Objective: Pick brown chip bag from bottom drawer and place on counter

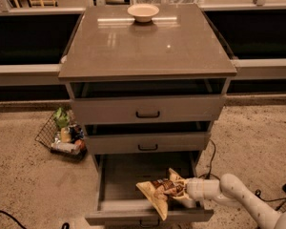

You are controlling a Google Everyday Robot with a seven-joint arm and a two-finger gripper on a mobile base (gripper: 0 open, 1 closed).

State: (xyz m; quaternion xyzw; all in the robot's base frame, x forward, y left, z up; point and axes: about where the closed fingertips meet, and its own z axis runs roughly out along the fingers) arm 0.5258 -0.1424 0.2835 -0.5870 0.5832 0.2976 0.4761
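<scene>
The brown chip bag (161, 190), crinkly with tan-yellow edges, hangs over the open bottom drawer (119, 206), near its front right. My gripper (183, 191) comes in from the lower right on a white arm and is shut on the bag's right end, holding it at about the drawer's rim height. The glossy grey-brown counter (148, 46) is the cabinet's top, above the two upper drawers.
A cream bowl (143, 12) sits at the back of the counter. The two upper drawers (148, 109) are slightly pulled out. A wire basket (62, 136) with packets stands on the floor left of the cabinet. Cables lie on the floor at right.
</scene>
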